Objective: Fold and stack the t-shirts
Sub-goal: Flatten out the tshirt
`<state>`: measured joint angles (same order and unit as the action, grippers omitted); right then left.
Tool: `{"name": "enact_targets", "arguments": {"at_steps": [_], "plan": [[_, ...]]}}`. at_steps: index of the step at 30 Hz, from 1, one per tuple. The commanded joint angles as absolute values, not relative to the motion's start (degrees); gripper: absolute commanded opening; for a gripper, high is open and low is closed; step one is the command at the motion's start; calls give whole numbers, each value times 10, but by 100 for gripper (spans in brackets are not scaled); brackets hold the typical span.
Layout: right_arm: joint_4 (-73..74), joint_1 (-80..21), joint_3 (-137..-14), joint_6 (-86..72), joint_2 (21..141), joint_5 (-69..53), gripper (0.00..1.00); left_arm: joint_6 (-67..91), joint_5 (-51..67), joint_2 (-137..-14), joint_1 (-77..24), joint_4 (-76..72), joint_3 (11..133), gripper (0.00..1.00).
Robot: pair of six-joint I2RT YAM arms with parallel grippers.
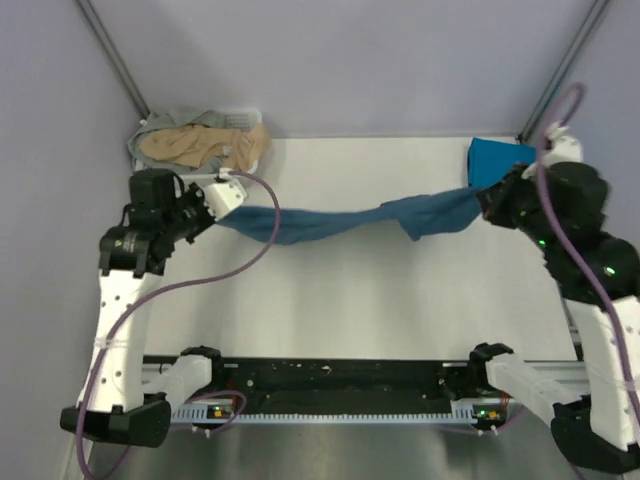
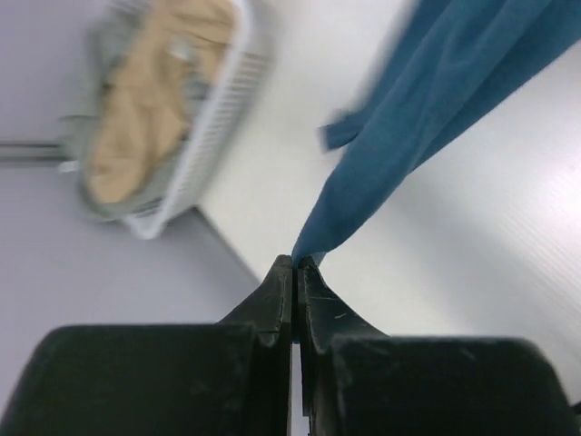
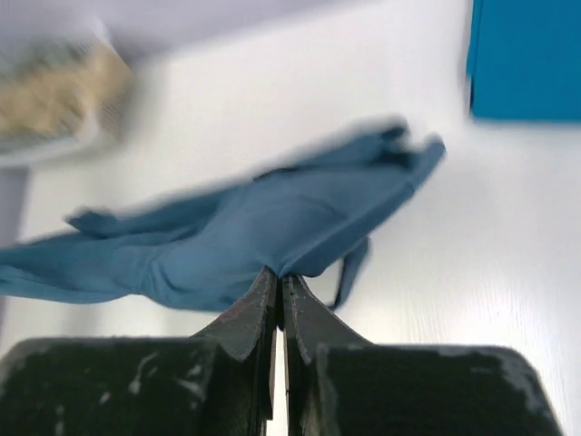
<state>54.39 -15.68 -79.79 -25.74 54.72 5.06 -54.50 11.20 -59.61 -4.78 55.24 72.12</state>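
The dark teal-blue t-shirt [image 1: 340,222] hangs as a twisted, bunched band across the far half of the worktop [image 1: 380,310]. It is strung between the two hands and sags in its middle; whether the sag touches the surface I cannot tell. The left hand [image 2: 296,263] is clamped on a pinch of cloth at the shirt's left end, its fingers pressed together with only fabric between them. The right hand [image 3: 278,272] is clamped likewise on the right end. A brighter cyan-blue t-shirt [image 1: 495,157] lies folded flat at the far right corner, just behind the right hand. At the far left, a white slatted basket [image 2: 222,109] holds a tan t-shirt [image 1: 195,147] over a grey t-shirt [image 1: 188,115].

The step in hand looks like spreading the shirt before folding. To do it well, draw both hands apart evenly until the twist comes out, level with each other. Then lower the cloth flat onto the worktop nearer the arms, away from the folded shirt. Thin pinches may slip, so pull gently.
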Motion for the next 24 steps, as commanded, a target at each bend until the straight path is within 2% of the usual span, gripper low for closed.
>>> {"name": "enact_targets", "arguments": {"at_steps": [1, 5, 10, 15, 19, 22, 24], "plan": [[645, -157, -993, -208, 498, 99, 0, -486, 73, -557, -45, 630, 893, 0], [657, -157, -1086, -192, 486, 98, 0, -477, 45, -573, -45, 648, 1057, 0], [662, -158, -1156, -173, 496, 99, 0, -480, 43, -597, -45, 662, 1148, 0], [651, -157, -1166, -153, 541, 100, 0, -476, 29, -620, -45, 626, 1136, 0], [596, -157, -1156, -125, 622, 90, 0, -468, 15, -645, -45, 547, 1102, 0], [577, -147, -1227, -105, 718, 75, 0, -464, -17, -678, -45, 458, 1085, 0], [571, -114, -1321, -104, 788, 36, 0, -452, -41, -704, -45, 391, 1085, 0]]}}
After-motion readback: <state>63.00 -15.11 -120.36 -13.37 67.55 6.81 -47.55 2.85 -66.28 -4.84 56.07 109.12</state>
